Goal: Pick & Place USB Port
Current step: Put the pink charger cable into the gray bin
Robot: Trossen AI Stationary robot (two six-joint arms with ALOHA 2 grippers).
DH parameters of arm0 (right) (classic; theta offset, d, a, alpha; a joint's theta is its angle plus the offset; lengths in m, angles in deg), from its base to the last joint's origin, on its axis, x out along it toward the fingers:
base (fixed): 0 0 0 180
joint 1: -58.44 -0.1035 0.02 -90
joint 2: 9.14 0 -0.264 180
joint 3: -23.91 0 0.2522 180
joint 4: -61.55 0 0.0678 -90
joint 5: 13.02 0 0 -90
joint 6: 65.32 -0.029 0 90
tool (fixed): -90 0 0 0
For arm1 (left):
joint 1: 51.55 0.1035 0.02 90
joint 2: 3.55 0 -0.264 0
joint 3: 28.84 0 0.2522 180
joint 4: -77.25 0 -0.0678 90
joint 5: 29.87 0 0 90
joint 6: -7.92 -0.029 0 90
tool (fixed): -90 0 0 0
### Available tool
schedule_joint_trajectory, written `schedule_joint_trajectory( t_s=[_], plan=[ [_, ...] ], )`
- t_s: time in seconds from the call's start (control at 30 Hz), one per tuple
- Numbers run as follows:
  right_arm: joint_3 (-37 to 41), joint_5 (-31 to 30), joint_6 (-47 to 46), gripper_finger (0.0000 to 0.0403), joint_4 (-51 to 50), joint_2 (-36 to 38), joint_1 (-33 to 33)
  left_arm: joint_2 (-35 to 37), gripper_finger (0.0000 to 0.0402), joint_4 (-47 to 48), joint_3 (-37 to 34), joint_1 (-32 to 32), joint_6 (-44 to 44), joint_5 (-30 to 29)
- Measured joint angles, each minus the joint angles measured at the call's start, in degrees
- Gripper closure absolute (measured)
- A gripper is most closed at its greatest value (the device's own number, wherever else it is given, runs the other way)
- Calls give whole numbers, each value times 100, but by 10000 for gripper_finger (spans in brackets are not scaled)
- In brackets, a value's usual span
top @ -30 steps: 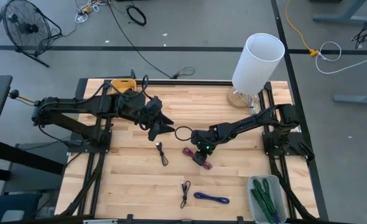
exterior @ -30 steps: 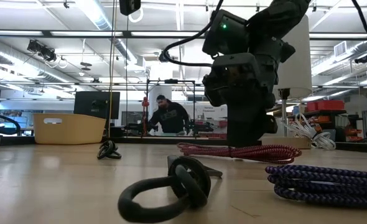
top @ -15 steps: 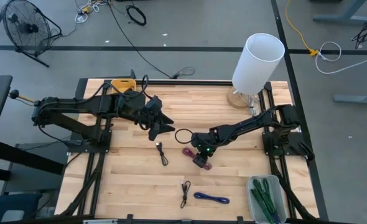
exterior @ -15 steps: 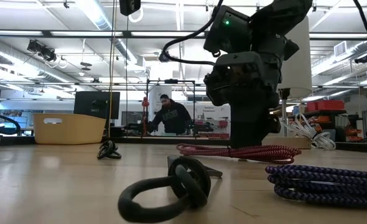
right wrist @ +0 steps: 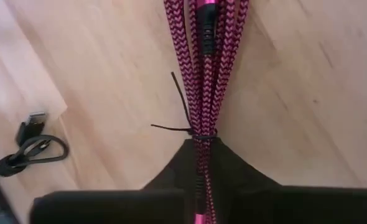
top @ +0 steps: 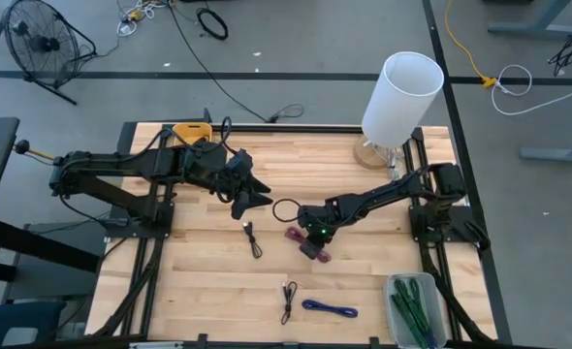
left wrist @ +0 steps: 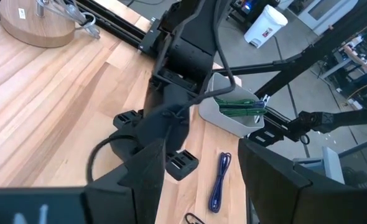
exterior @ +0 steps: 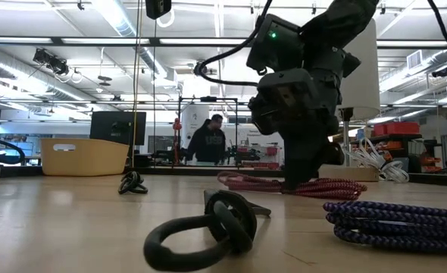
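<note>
My right pincer point(top: 309, 242) was closed on the pink braided cable point(right wrist: 202, 68) lying at the middle of the counter point(top: 383, 213). My left pincer point(top: 255, 192) hung open and empty, left of centre in the high view.

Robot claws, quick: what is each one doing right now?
Left gripper: jaws open, holding nothing, above the table.
Right gripper: jaws closed on the pink braided cable.
</note>
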Motion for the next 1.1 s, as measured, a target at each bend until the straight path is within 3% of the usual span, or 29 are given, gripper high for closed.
schedule_joint_trajectory(
  t_s=[0.27, 0.57, 0.87, 1.1],
  plan=[
    [52, 613, -236, 397, -308, 430, -12, 0, 195, 23, 0, 0, 2, 0],
    [29, 1174, -943, 401, -1752, 1972, -384, 4, 195, 266, 0, 0, 5, -51],
    [28, 1843, -2905, 402, -3228, 3582, -1411, 4, 195, 268, 0, 0, -135, -63],
    [26, 2518, -5085, 403, -3820, 4155, -2697, 4, 195, 276, 0, 0, -279, -62]
  ],
)
